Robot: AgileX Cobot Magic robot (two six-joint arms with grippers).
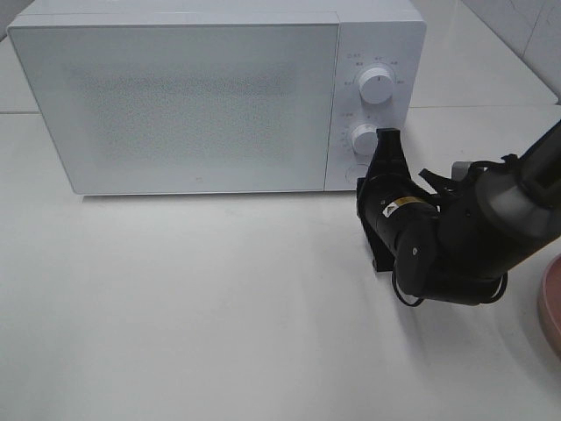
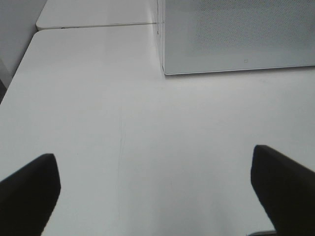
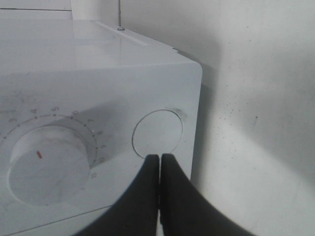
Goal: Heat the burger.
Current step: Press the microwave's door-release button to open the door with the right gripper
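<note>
Two fingers of your right gripper (image 3: 159, 162) are pinched together, tips at the microwave's (image 1: 202, 105) round button (image 3: 157, 133), 6 o'clock of the lower knob (image 1: 364, 139). Door shut; burger not in view. Left gripper (image 2: 152, 157) spread, empty. Next, likely: press straight in to release the door.

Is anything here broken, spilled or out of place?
Nothing stands out. The microwave sits upright with its door shut, and the right gripper, closed, points at its round button.
</note>
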